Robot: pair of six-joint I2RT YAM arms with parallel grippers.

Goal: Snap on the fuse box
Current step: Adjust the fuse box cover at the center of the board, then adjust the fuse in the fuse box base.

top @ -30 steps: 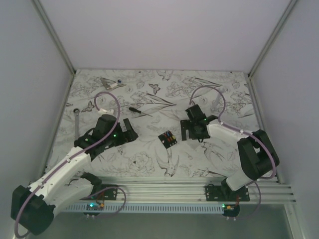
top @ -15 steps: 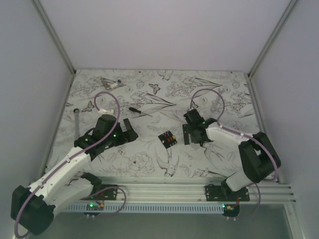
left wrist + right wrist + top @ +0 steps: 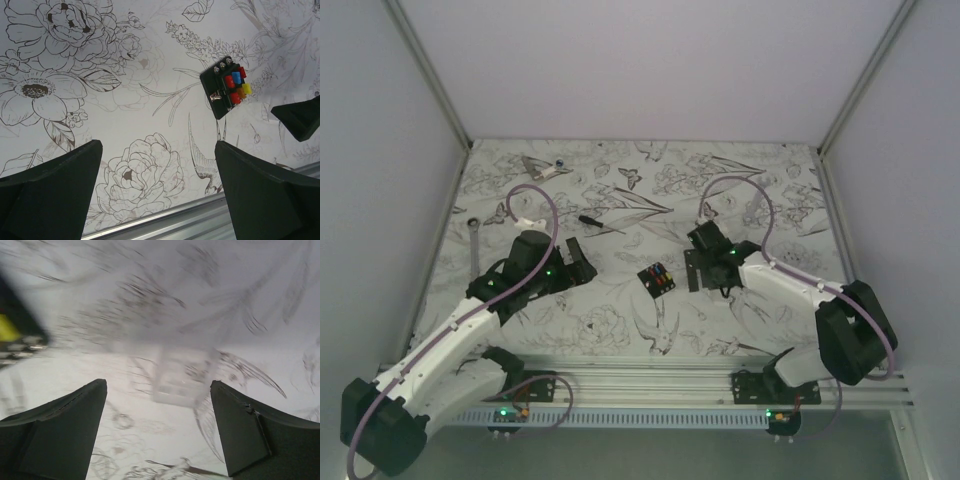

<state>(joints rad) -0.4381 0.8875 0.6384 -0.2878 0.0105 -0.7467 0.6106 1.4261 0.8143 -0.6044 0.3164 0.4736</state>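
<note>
Flanking the fuse box, left end effector and right end effector gape.

Your fuse box is a small black, roughly square block. It lies flat and free on the flower-printed table, near the middle, turned at an angle to the table's edges. Its top face is up and uncovered, showing red, blue, orange and yellow fuses seated in it and small silver screws along one edge. Your right wrist view catches only a blurred black-and-yellow corner at its left edge.
</note>
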